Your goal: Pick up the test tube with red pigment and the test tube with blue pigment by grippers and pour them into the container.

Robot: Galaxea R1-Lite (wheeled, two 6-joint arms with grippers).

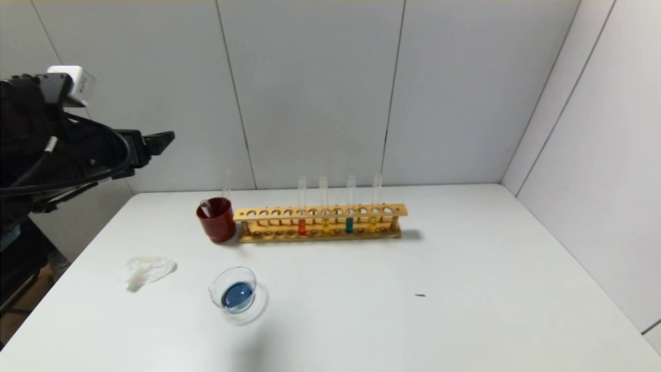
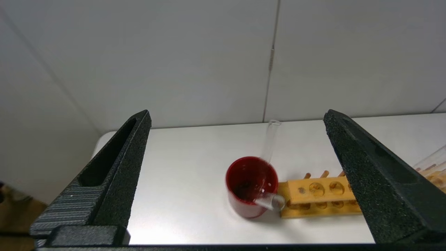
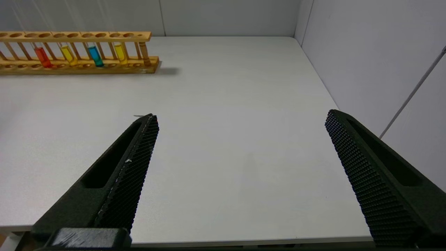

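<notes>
The clear glass container (image 1: 247,275) sits at the front left of the table and holds dark blue liquid. Two empty clear tubes (image 1: 225,187) lean in a dark red cup (image 1: 218,227), which also shows in the left wrist view (image 2: 240,205). A wooden rack (image 1: 320,212) holds a tube with orange-red liquid (image 1: 302,226), a tube with teal liquid (image 1: 349,225) and two yellow ones. My left gripper (image 2: 237,113) is open and empty, raised high at the far left (image 1: 157,142), well back from the cup. My right gripper (image 3: 241,115) is open and empty over bare table to the right of the rack (image 3: 80,35).
A crumpled white tissue (image 1: 147,269) lies left of the container. A small dark speck (image 1: 420,295) lies on the white table (image 1: 490,289). Grey wall panels close the back and the right side.
</notes>
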